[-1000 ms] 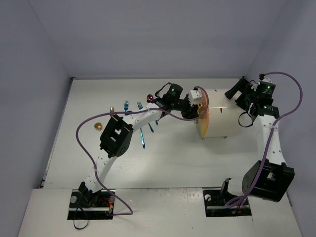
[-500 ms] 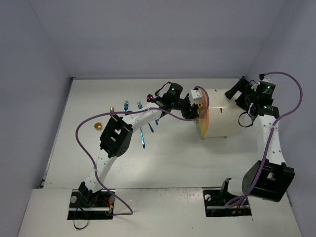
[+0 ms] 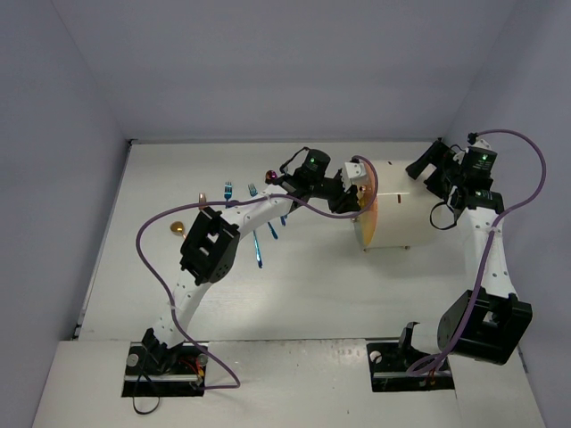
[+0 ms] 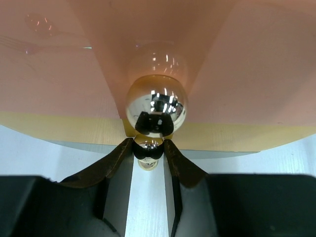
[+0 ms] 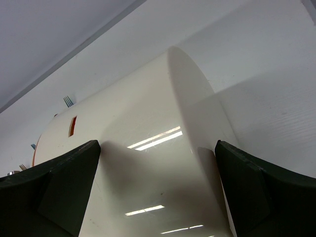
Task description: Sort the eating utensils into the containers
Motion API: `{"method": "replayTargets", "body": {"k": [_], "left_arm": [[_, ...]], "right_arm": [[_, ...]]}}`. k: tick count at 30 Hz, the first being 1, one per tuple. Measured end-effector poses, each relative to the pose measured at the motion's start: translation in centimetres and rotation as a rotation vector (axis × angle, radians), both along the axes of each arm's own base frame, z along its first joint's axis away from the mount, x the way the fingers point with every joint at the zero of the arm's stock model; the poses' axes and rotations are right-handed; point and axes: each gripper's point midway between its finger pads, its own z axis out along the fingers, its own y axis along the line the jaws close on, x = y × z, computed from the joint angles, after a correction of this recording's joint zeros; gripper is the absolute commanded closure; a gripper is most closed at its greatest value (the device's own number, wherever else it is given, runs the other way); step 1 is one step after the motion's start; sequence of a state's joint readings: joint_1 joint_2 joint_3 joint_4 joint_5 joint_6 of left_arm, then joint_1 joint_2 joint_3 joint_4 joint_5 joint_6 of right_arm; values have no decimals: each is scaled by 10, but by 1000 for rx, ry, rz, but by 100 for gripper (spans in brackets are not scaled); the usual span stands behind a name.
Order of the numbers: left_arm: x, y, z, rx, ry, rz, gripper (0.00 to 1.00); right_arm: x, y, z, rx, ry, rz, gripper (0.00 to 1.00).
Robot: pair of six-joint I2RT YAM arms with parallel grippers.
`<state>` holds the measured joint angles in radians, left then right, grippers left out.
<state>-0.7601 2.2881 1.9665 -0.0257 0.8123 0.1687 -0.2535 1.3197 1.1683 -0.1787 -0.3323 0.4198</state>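
The white cylinder cabinet (image 3: 397,209) lies on its side with its round orange front (image 3: 369,221) facing left. My left gripper (image 3: 346,191) is at that front, shut on a small gold knob (image 4: 148,152) of the yellow middle drawer (image 4: 232,74); a larger shiny knob (image 4: 156,109) sits just above it. The top drawer (image 3: 357,171) is shut. My right gripper (image 3: 428,176) is open, its fingers straddling the cabinet's white back end (image 5: 148,128). Blue forks (image 3: 228,188), a blue utensil (image 3: 257,250), a magenta spoon (image 3: 270,175) and a gold spoon (image 3: 177,228) lie left of the cabinet.
The left arm (image 3: 210,245) reaches over the utensils and hides some of them. Grey walls close the table at the back and both sides. The purple cable (image 3: 156,267) loops beside the left arm.
My left gripper has closed on the knob. The right arm has not moved.
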Motion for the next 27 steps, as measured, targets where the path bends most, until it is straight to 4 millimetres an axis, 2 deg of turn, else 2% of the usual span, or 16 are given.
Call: {"method": "replayTargets", "body": {"k": [7,16,27], "left_arm": [[-1,10,-1,15,-5,22,100],[1,40,-1,34,11,62,100],[-6,78,-3,58,33,104,100]], "right_arm": [[-1,2,0,-4,-2,1,2],[-2,2,0,-15,-5,-6,2],[-3,1,1,-25,-6,-15,2]]}}
